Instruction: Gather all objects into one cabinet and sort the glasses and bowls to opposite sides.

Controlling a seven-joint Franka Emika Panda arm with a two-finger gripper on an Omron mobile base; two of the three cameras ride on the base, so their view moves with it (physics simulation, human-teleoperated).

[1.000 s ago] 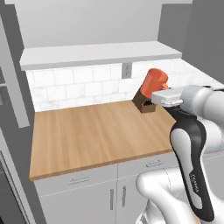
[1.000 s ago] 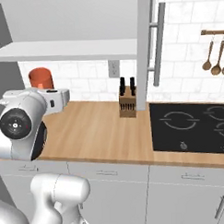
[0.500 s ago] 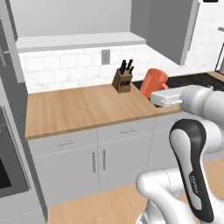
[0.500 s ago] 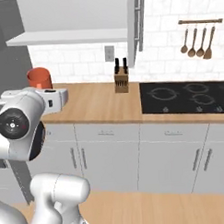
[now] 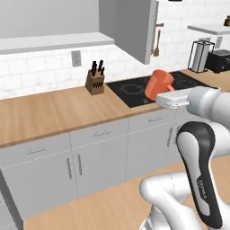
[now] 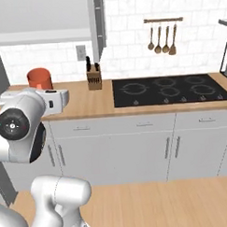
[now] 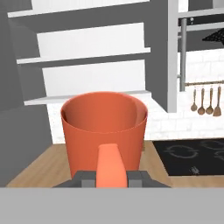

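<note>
Gripper [image 7: 111,177] pinches the handle of an orange cup [image 7: 104,127], fingers pressed on it from both sides; cup upright, mouth open, carried in the air in front of the counter, w/ nothing under it but floor and cabinet fronts. In left base view the cup [image 5: 158,84] sits at the tip of the white arm, held out level at about counter height, forearm horizontal, elbow bent down to the base.

Behind: long wood counter [image 5: 49,112] over grey drawers & doors, white tile backsplash. Knife block [image 6: 93,79] at the wall, near a socket. Black cooktop [image 6: 168,89] set into the counter to the right of the block. Wooden spoons [image 6: 161,38] hang on a rail above it. Grey cabinet door [image 5: 130,27] stands open overhead; its long bar handle [image 7: 183,52] is beside white shelves [image 7: 92,57] in hand view. Toaster [image 5: 220,60] far right. Wood floor. No readable writing on room items; arm lettering too small to make out.
</note>
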